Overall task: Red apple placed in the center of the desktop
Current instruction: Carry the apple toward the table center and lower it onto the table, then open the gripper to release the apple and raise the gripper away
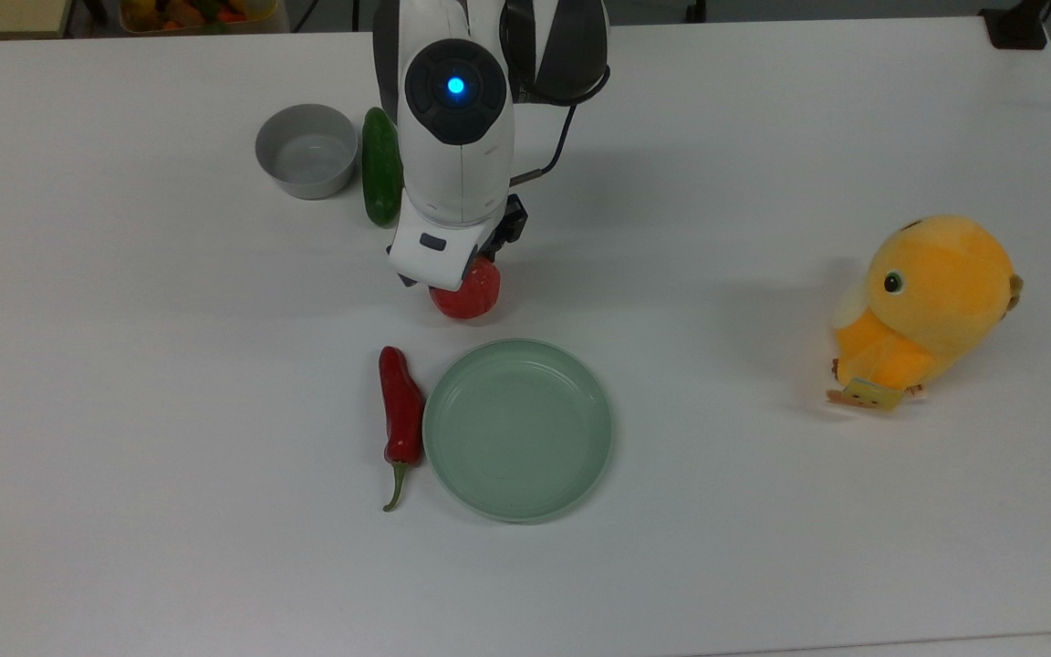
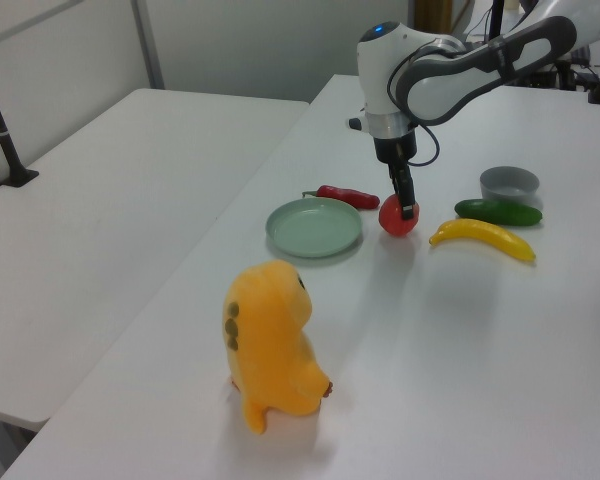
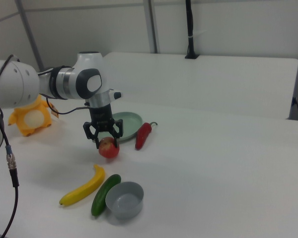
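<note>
Between claw (image 3: 106, 142) fingers – round red apple (image 3: 109, 148), pale-speckled

I work in a lab or office room: plain white tables (image 2: 130, 170), grey partition walls (image 3: 228, 25), clamped camera poles (image 3: 189, 29), trailing cables (image 3: 12, 183).

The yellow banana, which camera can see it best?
The left view: the whole yellow banana lies in the open on the desktop, in front of the cucumber. The right view also shows the banana whole, beside the grey bowl. In the top view the robot arm covers it.
</note>
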